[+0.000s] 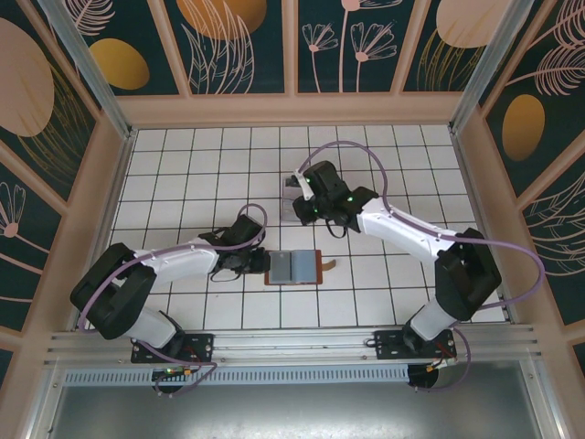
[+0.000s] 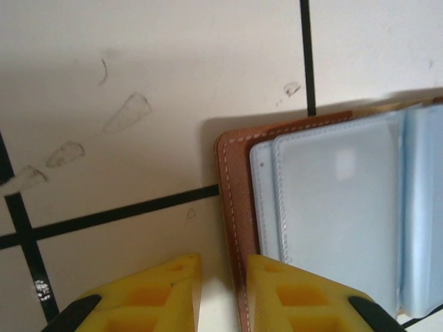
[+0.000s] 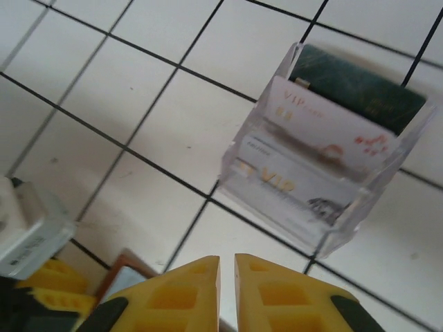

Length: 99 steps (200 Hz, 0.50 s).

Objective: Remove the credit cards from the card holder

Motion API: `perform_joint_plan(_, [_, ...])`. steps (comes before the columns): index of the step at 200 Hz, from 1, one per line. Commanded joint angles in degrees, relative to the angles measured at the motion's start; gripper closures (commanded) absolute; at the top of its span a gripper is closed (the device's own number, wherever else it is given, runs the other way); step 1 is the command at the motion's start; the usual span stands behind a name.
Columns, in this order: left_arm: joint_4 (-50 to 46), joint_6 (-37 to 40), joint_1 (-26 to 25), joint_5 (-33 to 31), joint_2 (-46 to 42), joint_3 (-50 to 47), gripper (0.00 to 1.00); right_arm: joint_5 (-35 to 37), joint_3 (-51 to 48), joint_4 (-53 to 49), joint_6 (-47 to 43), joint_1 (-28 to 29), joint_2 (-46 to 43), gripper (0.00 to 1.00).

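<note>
Surface: white tiled table (image 1: 183, 165) with black grout lines, enclosed by dark teal wall panels (image 1: 238, 46) printed with leaves and discs.

Card holder (image 1: 292, 267): lies open and flat near the front centre of the table, between the two arms, with its closing tab (image 1: 327, 265) pointing right. The cover is reddish-brown leather with a pale stitched border (image 2: 232, 207). Inside are soft, translucent blue-grey sleeves (image 2: 339, 207). It is judged light and limp, so it will slide or fold unless pinned at the leather edge.

Credit cards (image 3: 325, 128): pale cards printed "VIP" stand tilted in the steps of a clear plastic tray (image 3: 325, 238), which sits farther back on the table, well apart from the holder. A dark green textured piece (image 3: 360, 86) stands behind them. Whether any sleeve holds a card cannot be told. The cards are judged thin, stiff and slick, and best taken by an exposed long edge.

Left gripper (image 2: 223, 266): yellow fingers are drawn close with a narrow gap. They sit at the holder's left border, one finger over the tile and the other over the leather. Whether they grip or merely press cannot be told.

Right gripper (image 3: 227, 266): fingers are nearly touching with nothing between them, poised just short of the tray.
</note>
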Motion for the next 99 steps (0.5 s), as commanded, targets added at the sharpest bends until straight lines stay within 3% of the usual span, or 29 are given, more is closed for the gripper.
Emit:
perform_joint_plan(1, [-0.09,1.44,0.16,-3.04,-0.31,2.16,0.74,-1.18,-2.97,2.97,13.72,1.50,-2.88,0.86])
perform_joint_plan(58, [-1.94,3.32,4.19,-4.27,-3.15,2.57,0.73,-6.84,-8.21,4.13,29.36,3.88,-3.04,0.89])
perform_joint_plan(99, [-2.58,4.65,7.46,-4.86,-5.86,2.04,0.73,-11.33,-8.80,4.44,33.74,6.36,0.86,0.90])
